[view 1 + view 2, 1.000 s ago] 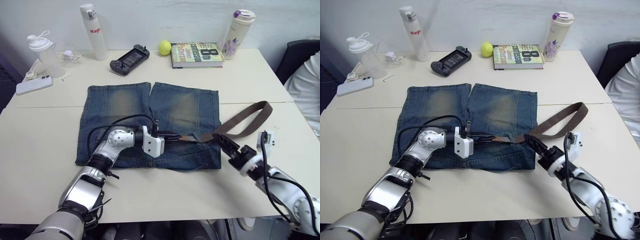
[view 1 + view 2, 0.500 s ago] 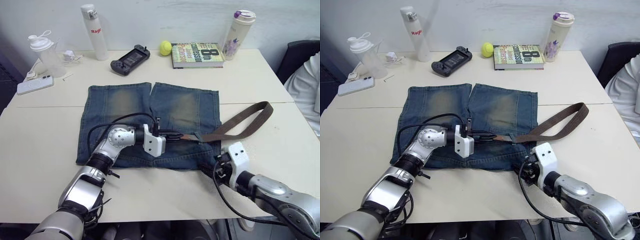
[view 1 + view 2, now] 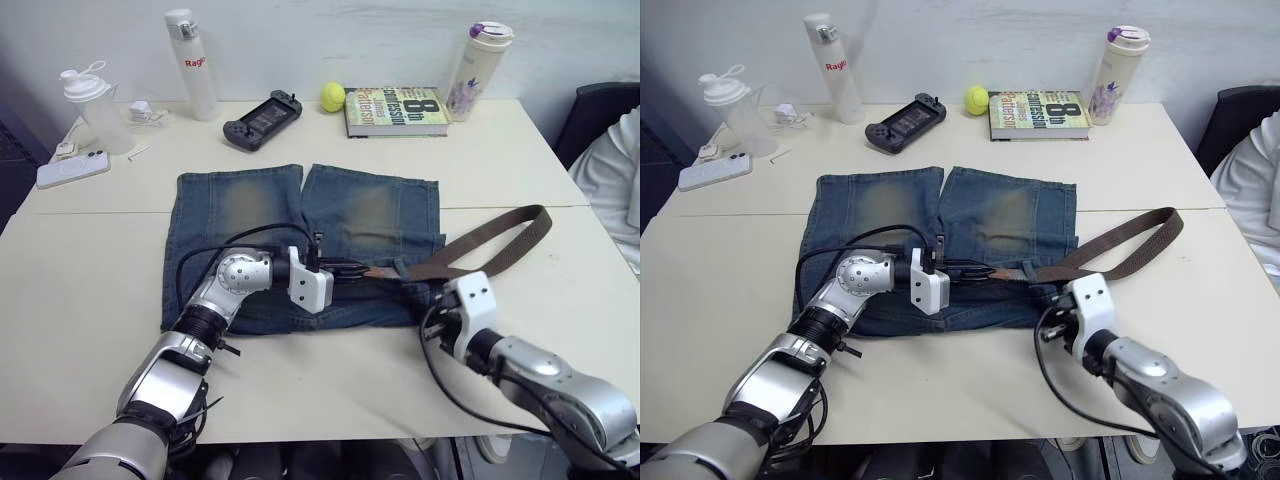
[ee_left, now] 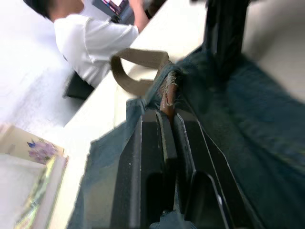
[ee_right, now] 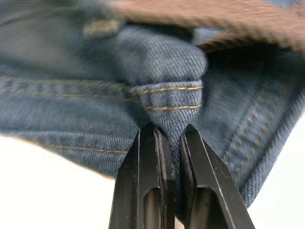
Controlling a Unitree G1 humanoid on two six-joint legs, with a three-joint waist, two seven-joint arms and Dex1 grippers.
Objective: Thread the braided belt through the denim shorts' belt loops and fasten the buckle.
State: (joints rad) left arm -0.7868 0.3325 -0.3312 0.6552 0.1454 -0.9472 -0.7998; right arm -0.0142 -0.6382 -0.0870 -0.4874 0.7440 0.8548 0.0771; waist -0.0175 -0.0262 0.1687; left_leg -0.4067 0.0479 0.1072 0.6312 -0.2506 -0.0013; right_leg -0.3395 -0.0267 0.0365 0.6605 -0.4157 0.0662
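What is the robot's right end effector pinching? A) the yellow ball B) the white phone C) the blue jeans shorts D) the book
C: in the right wrist view, the two black fingers of the right end effector are closed on a fold of the blue denim shorts at the waistband, beside the brown braided belt.

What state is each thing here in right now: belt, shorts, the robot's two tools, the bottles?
braided belt: partly threaded, free end looped on table
denim shorts: flat, waistband bunched
left tool: shut on belt
right tool: pinching waistband fold
white bottle: upright, capped
floral bottle: upright, capped
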